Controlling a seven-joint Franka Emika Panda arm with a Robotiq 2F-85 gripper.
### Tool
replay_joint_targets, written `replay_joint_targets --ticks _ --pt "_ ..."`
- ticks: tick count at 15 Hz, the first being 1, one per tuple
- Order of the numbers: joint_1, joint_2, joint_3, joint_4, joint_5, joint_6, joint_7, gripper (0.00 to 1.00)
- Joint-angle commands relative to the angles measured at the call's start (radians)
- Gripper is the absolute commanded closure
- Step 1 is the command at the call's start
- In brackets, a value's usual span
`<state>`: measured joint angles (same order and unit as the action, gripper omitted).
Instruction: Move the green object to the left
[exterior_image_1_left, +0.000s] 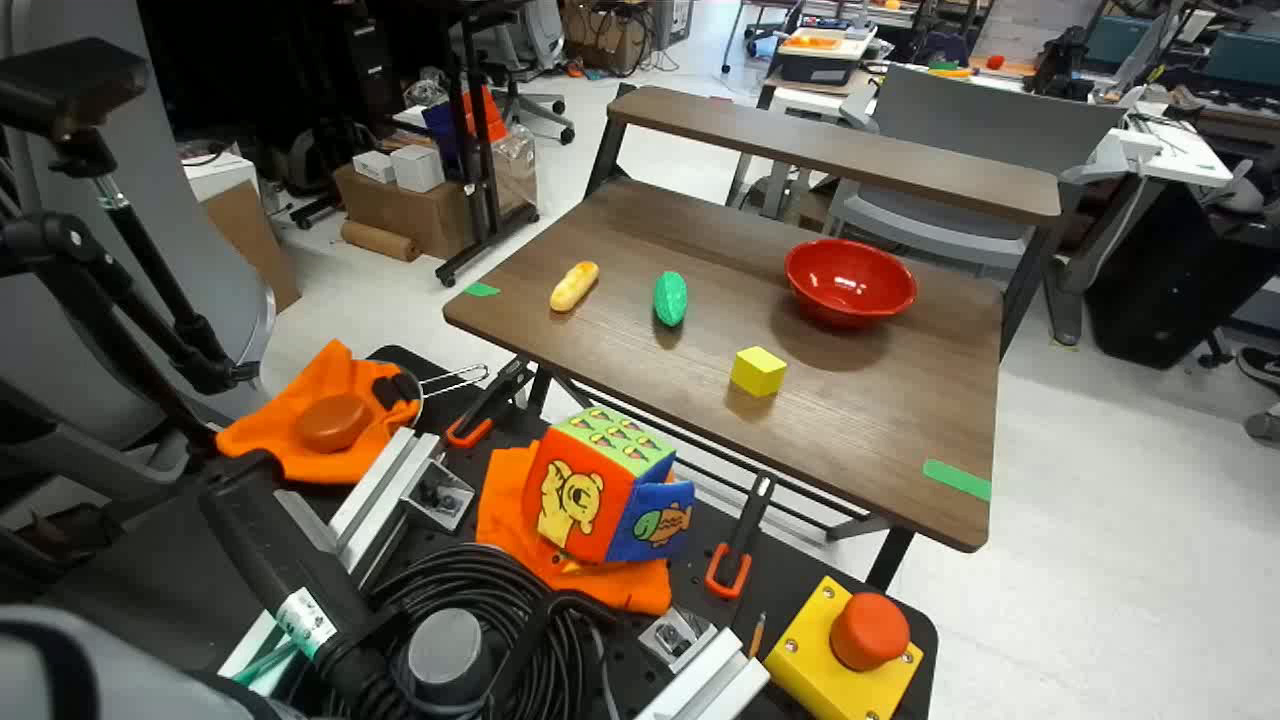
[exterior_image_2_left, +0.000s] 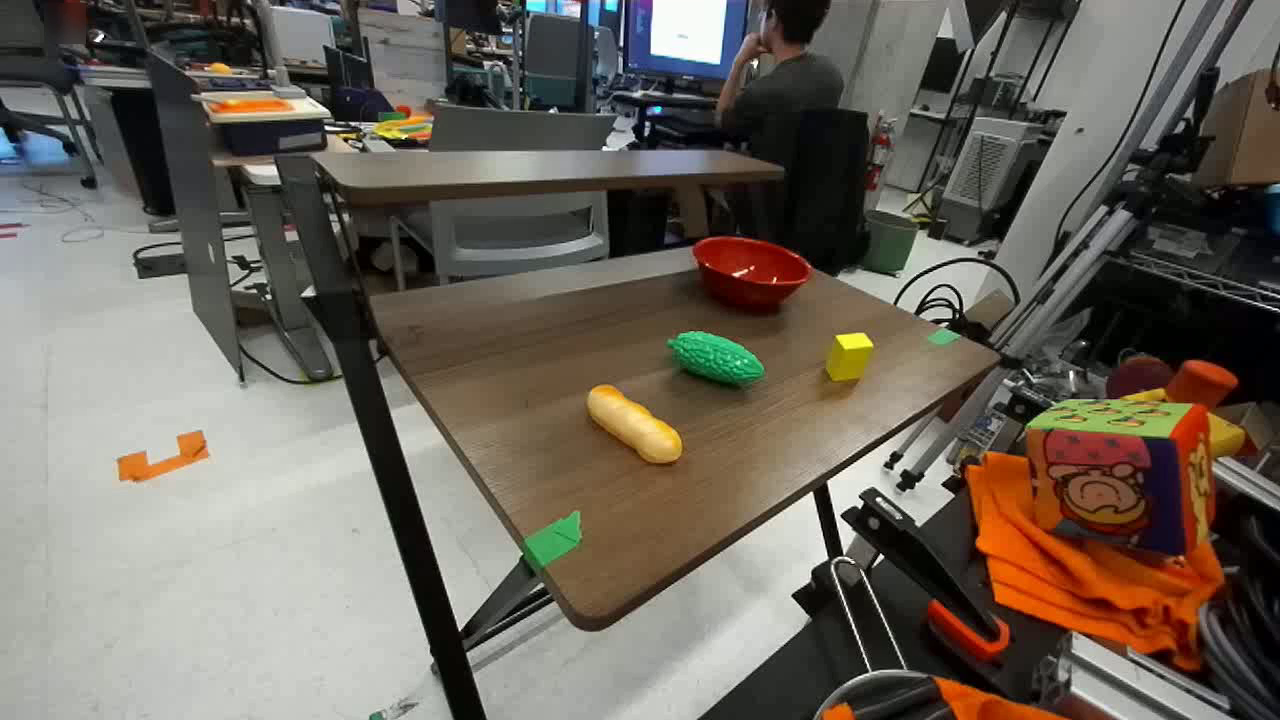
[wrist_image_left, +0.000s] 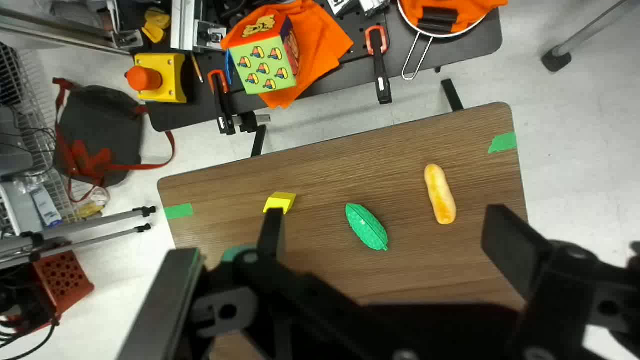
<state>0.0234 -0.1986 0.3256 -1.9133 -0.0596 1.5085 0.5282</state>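
Tabletop (exterior_image_1_left: 870, 430), brown and wood-grained, carries four things in an exterior view: the green object (exterior_image_1_left: 670, 298), an orange-yellow elongated object (exterior_image_1_left: 575, 286), a yellow cube (exterior_image_1_left: 758, 371) and a red bowl (exterior_image_1_left: 835, 310). The green object lies between the elongated object and the cube, apart from both, while the bowl sits farther back, near a raised shelf (exterior_image_1_left: 830, 150). Green tape (exterior_image_1_left: 957, 479) sticks to the tabletop near two corners. In the foreground, a picture block (exterior_image_1_left: 605, 490) rests on an orange cloth (exterior_image_1_left: 630, 590), and a red button (exterior_image_1_left: 870, 632) stands up from a yellow box (exterior_image_1_left: 810, 650).

In an exterior view with a person (exterior_image_2_left: 798, 95) beyond the shelf, the bumps on the green object's skin show plainly. It lies on its side, with the elongated object nearer the front, the cube off to the right of the picture and the bowl farther back, each apart from it.

In the wrist view the end effector (wrist_image_left: 387, 236) comes in from the bottom, its fingers (wrist_image_left: 272, 232) wide apart. Between them in the picture, the green object lies slantwise on the tabletop below. One fingertip just overlaps the lower edge of the cube in the picture; the elongated object shows nearer the other finger. Beyond the tabletop, a black table (wrist_image_left: 185, 112) carries the block, the cloth and two clamps (wrist_image_left: 379, 65)
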Motion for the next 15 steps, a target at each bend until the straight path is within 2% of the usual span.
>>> replay_joint_targets --ticks 1,9,15 --pt "0.040 0.004 -0.035 0.003 -0.007 -0.002 0.006 0.00" --pt "0.041 0.007 -0.040 -0.002 -0.009 0.012 -0.001 0.00" --pt "0.047 0.101 -0.077 -0.079 -0.096 0.282 -0.068 0.00"
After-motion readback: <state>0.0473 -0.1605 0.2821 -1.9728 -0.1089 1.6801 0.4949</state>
